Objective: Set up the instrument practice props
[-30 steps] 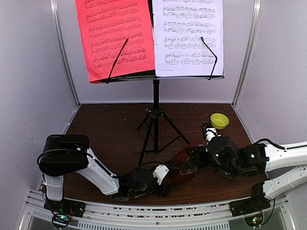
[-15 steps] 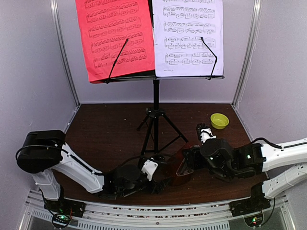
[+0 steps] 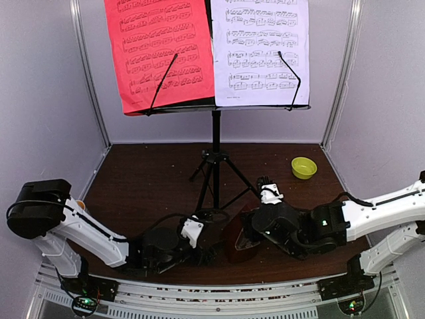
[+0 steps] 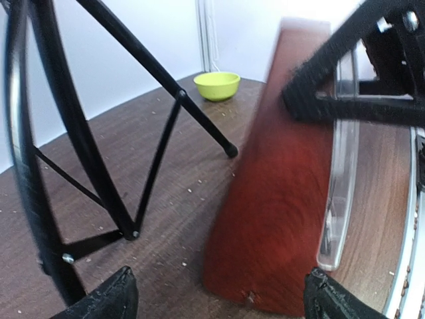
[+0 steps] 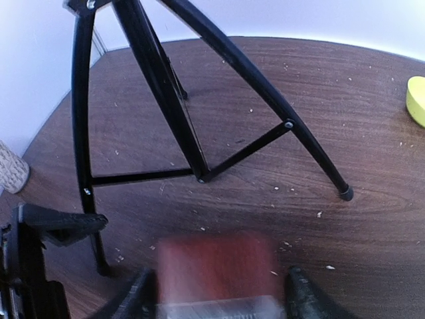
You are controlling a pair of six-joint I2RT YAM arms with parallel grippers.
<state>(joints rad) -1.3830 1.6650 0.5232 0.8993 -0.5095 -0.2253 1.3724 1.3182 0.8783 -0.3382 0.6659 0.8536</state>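
Crumb-flecked brown table, walls on three sides. Right gripper clasped the metronome near the stand; left gripper gaped beside it. A small cup far left.

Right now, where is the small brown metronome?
In the top view, the metronome is near the front edge of the table, just right of the music stand legs, between the fingers of the right gripper; the left gripper faces it from the left.

The dark wooden desk carried the music stand. A yellow-green bowl sat to its right, and a brown metronome stood just in front of its legs.
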